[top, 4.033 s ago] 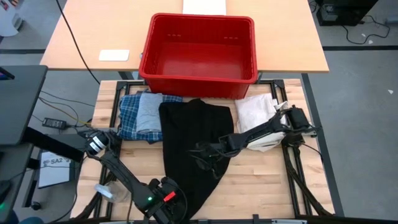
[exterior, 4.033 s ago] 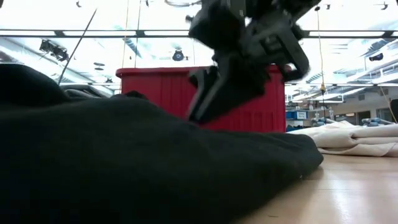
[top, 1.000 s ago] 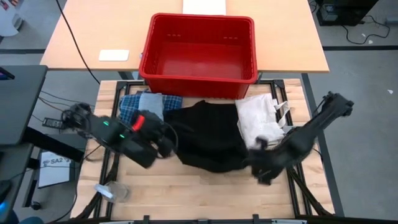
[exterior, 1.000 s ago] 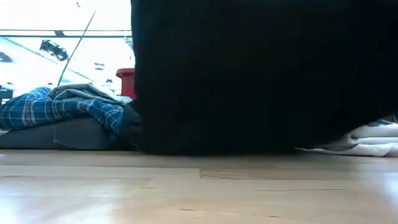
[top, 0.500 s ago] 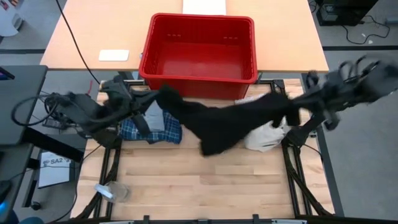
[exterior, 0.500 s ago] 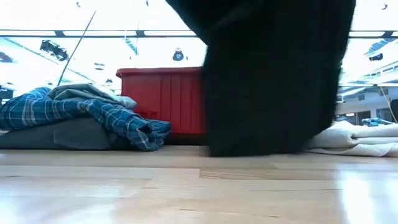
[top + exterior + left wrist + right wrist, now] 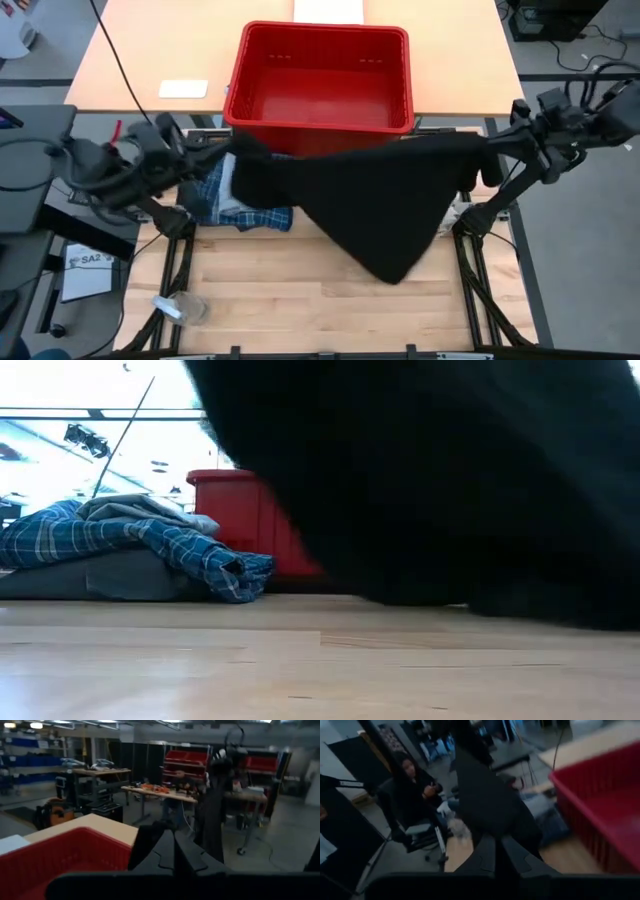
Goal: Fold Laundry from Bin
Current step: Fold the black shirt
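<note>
The black piece of laundry hangs spread between my two raised grippers, in front of the red bin. My left gripper is shut on its left upper corner and my right gripper on its right upper corner. The cloth narrows downward to a point over the table's middle, and in the low view it fills the upper right. Folded laundry, the blue-and-white plaid shirt with a light grey piece on top, lies on the table at the far left. My left gripper pinches the black piece's left upper corner between its two fingers, which point about level toward the table's right. The cloth runs taut from the fingers toward the other arm and hangs below. I cannot tell how many layers it holds. My right gripper pinches the black piece's right upper corner between its two fingers, which point slightly downward toward the table's left. The cloth stretches away from the fingers and hangs below. I cannot tell whether its lowest point touches the table.
A light wooden table with a white pad stands behind the bin. A clear plastic item lies on the table, towards its near left corner. A person sits beyond the table's left side. Bare wood shows near the front edge.
Both grippers have risen and moved apart, the left toward the table's left edge, the right toward its right edge, both turning about level. The black piece, lying on the table a few seconds ago, is lifted and drawn out wide between them, its lower part hanging in a point.
</note>
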